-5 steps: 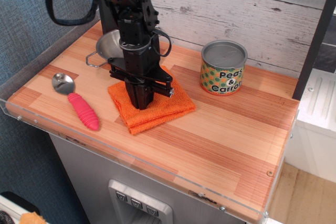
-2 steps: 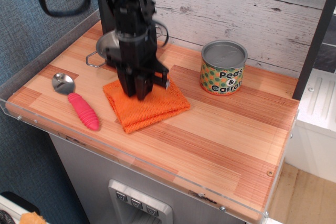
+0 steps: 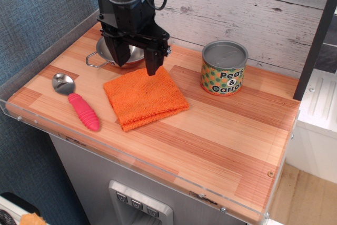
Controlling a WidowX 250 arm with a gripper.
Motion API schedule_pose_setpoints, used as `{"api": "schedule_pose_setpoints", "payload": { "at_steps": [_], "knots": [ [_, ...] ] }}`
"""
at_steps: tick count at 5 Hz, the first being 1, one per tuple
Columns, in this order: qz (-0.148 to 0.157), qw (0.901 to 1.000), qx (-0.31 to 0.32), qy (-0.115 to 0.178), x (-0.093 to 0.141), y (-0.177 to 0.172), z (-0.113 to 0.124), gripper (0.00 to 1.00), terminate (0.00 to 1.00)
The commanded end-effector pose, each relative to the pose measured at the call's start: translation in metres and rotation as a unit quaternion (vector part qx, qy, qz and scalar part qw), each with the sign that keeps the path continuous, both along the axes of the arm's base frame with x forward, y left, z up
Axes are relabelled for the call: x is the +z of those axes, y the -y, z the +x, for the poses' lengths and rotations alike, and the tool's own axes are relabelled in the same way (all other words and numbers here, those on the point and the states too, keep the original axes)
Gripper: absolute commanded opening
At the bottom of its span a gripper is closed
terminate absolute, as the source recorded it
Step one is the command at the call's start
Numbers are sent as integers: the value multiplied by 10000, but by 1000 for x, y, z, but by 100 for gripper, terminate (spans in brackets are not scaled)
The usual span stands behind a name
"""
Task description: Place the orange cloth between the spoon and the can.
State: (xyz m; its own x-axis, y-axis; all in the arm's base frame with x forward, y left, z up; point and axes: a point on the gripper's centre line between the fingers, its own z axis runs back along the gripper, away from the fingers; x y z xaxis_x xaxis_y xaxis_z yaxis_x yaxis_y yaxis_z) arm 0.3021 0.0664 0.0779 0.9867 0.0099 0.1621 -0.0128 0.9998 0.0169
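The orange cloth lies flat and folded on the wooden table, between the spoon on its left and the can at the back right. The spoon has a shiny round bowl and a ribbed pink-red handle. The can is yellow-orange with green dots and reads "Peas & Carrots". My gripper hangs above the cloth's far edge, open and empty, clear of the cloth.
A steel two-handled bowl stands at the back left, partly hidden behind the gripper. A clear acrylic rim runs along the table's front and right edges. A plank wall stands behind.
The gripper has let go of the cloth, opened, and risen up and back toward the bowl. The cloth now lies flat and still, shifted slightly to the left.
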Motion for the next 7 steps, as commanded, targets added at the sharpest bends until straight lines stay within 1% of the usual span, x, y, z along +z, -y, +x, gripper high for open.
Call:
{"api": "schedule_pose_setpoints", "payload": {
  "at_steps": [1,2,3,4,5,6,7],
  "knots": [
    [61,9996,279,91,49,-9,1,100,0],
    [-26,9994,325,103,62,-10,-8,100,0],
    [-45,9984,550,110,71,10,-6,100,0],
    [-163,9994,256,153,89,44,-3,100,0],
    [-136,9996,-112,211,101,79,-2,100,0],
    [-292,9982,-450,265,112,114,0,100,0],
    [-299,9958,-825,260,119,143,-2,100,0]
  ]
}}
